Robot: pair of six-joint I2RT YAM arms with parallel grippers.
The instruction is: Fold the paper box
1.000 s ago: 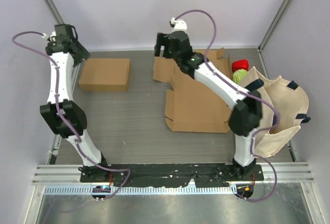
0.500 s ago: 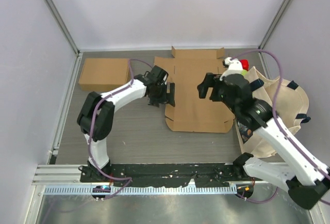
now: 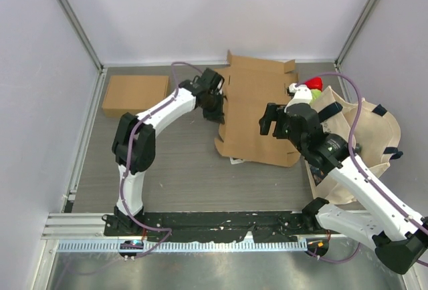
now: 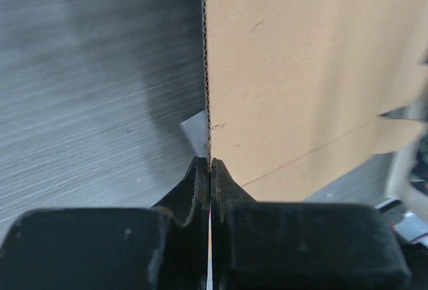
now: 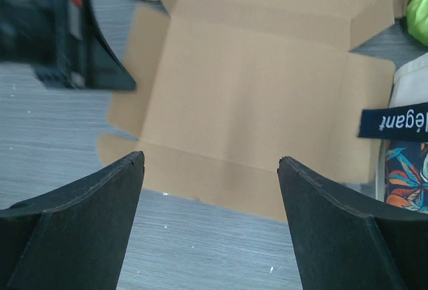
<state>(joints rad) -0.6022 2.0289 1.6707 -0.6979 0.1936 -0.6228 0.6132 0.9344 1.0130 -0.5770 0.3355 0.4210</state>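
Note:
The paper box is a flat brown cardboard blank in the middle of the table, with its left side raised off the surface. My left gripper is shut on that left edge. In the left wrist view the jaws pinch the thin corrugated edge of the cardboard. My right gripper hovers over the blank's right half, open. From the right wrist its wide-apart fingers frame the creased cardboard below, holding nothing, and the left gripper shows at the top left.
A folded brown box lies at the back left. A cream tote bag slumps at the right edge, with a red and green object behind it. A small white scrap lies by the blank's near edge.
The left gripper has closed on the blank's left edge and lifted it, so the cardboard now tilts. The right arm has shifted only a little since half a second ago.

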